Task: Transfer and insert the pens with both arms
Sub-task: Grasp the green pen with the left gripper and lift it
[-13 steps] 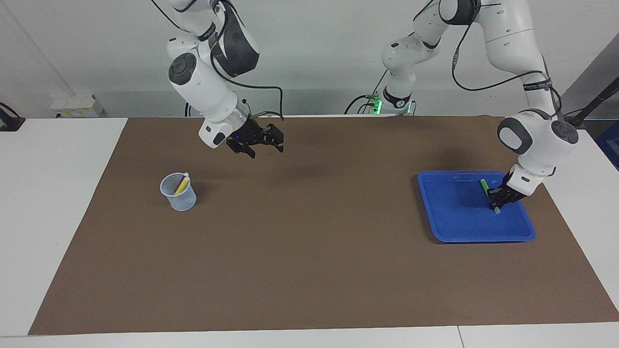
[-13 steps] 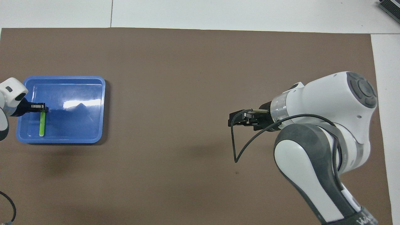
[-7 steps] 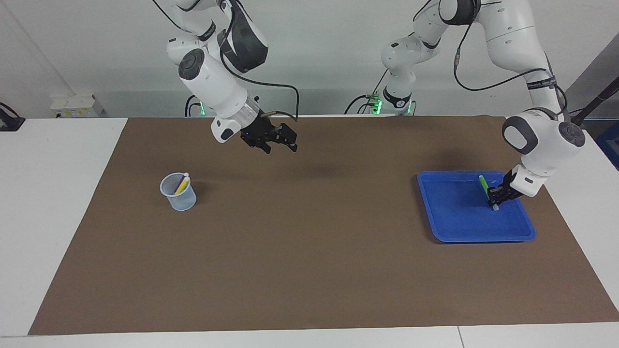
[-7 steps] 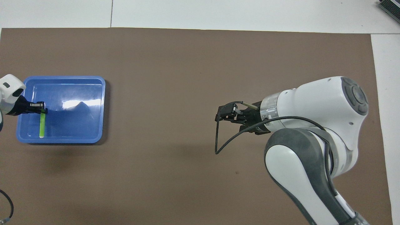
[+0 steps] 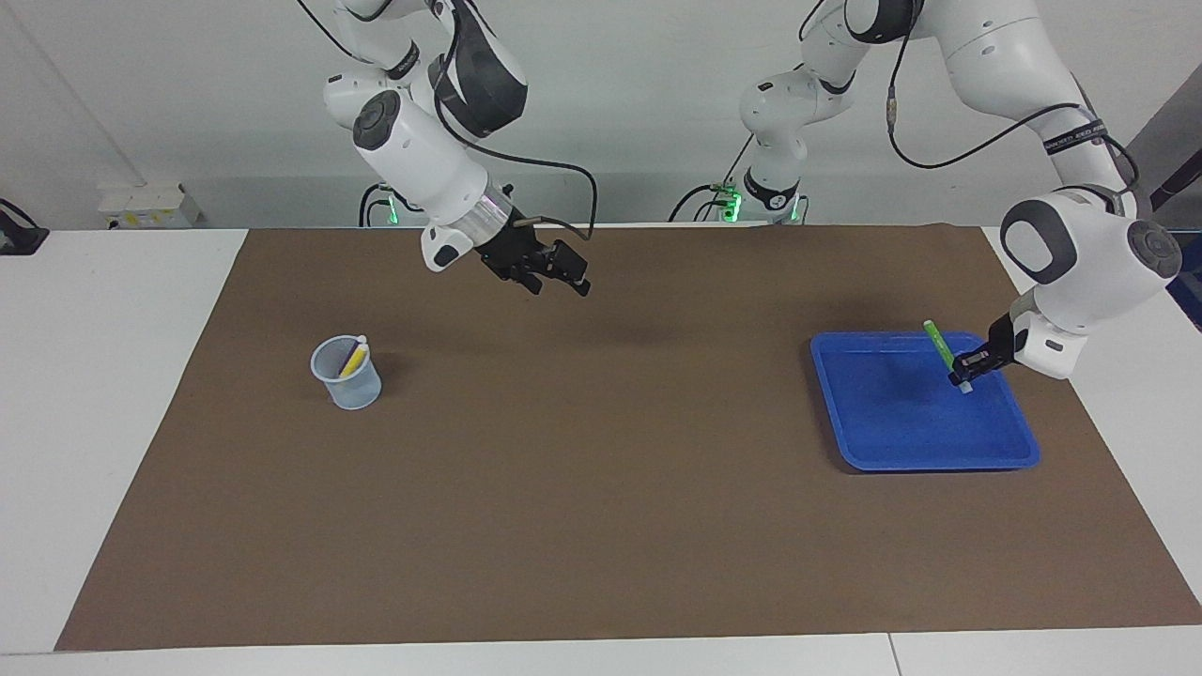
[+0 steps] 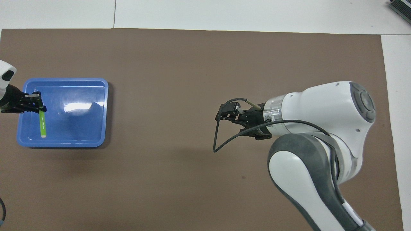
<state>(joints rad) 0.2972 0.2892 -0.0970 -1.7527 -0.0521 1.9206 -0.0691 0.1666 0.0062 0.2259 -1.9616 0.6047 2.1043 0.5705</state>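
Left gripper [image 5: 965, 368]: jaws pinch the green pen [image 5: 938, 345] near its pale cap end. The pen hangs tilted in the air over the blue tray [image 5: 892, 451], clear of the tray floor; its green end points up and toward the robots, its cap end sits just below the jaws. In the overhead view the same gripper [image 6: 36, 102] shows at the tray's edge toward the left arm's end of the table, with the pen [image 6: 42, 123] running from it toward the robots over the tray [image 6: 80, 141].

Right gripper [image 5: 556, 274]: jaws spread wide, holding nothing. It is up in the air over bare brown mat [image 5: 601, 526], about midway along the table, tilted down and pointing toward the left arm's end. A black cable loops off its wrist. In the overhead view this gripper [image 6: 231, 118] again sits over bare mat [image 6: 179, 64], well apart from the tray.

Clear plastic cup [image 5: 346, 374]: stands upright on the mat toward the right arm's end of the table, well apart from the right gripper. Inside it, the yellow pen [image 5: 354, 360] leans against the rim with its pale cap end up; the purple pen [image 5: 348, 354] is beside it, mostly hidden, only a thin strip showing. The cup is hidden beneath the right arm in the overhead view.

Mat covers most of the white table [image 5: 113, 376].
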